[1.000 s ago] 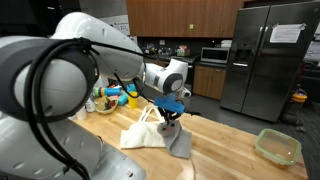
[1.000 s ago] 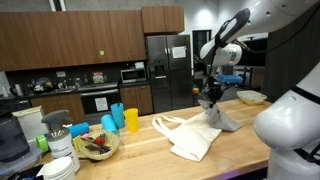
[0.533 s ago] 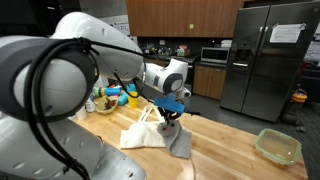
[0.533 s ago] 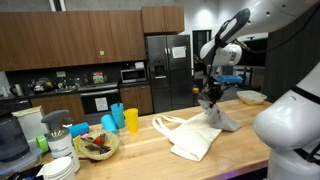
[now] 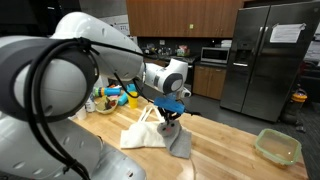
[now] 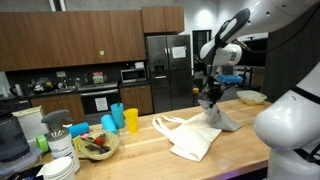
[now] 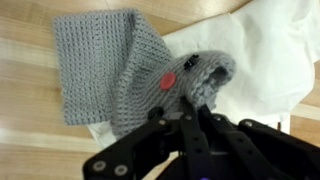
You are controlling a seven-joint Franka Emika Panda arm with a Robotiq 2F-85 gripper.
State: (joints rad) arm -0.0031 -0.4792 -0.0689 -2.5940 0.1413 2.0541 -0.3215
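Observation:
My gripper [image 5: 170, 119] [image 6: 211, 103] [image 7: 190, 100] is shut on a grey knitted cloth [image 7: 110, 70] and holds one end lifted a little above the wooden counter. The rest of the cloth hangs down and lies flat on the wood [image 5: 180, 142] [image 6: 226, 122]. The cloth has a small red patch [image 7: 168, 79] near the pinched part. A cream cloth tote bag [image 5: 142, 134] [image 6: 192, 138] [image 7: 260, 60] lies flat beside and partly under the grey cloth.
The wooden counter [image 5: 230, 150] [image 6: 140, 150] also carries a clear green-tinted container [image 5: 277, 146] [image 6: 250, 97], blue and yellow cups [image 6: 122, 119] [image 5: 128, 96], a bowl of items [image 6: 96, 145] and white stacked dishes [image 6: 60, 165]. A steel fridge [image 5: 265, 60] stands behind.

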